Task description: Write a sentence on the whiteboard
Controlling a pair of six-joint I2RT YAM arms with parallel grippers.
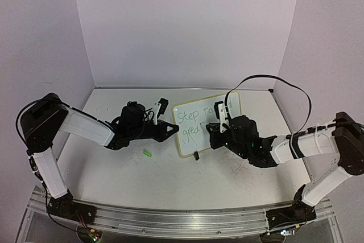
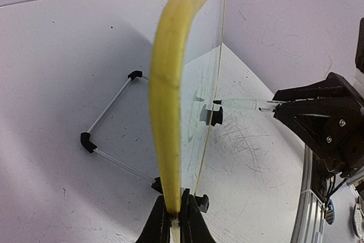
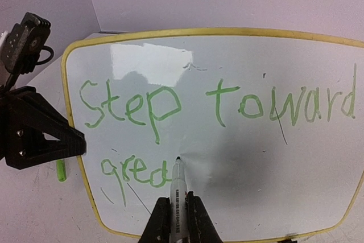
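Whiteboard (image 1: 199, 142) upright on table (image 1: 170, 180), left gripper (image 2: 173, 223) on its left edge, marker (image 3: 177, 186) tip on its face, right gripper (image 3: 177, 225) before it, stub (image 1: 148, 153) front-left.

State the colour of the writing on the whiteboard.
Green writing, clearest in the right wrist view.

Small white board with yellow-green rim (image 1: 196, 145) stands upright on white desk (image 1: 170, 186), walls off middle from left to right. Left fingers (image 2: 154, 229) pinch its left edge; right fingers (image 3: 154, 226) shut on thin marker pen (image 3: 177, 189), tip on board face: front crowded. Silver wire stand (image 2: 85, 140) splays behind board. Small green piece (image 1: 147, 153) lies on desk, front-left of board. Black cable (image 1: 267, 76) arcs high right of board. Open room: near desk strip, far-left corner.
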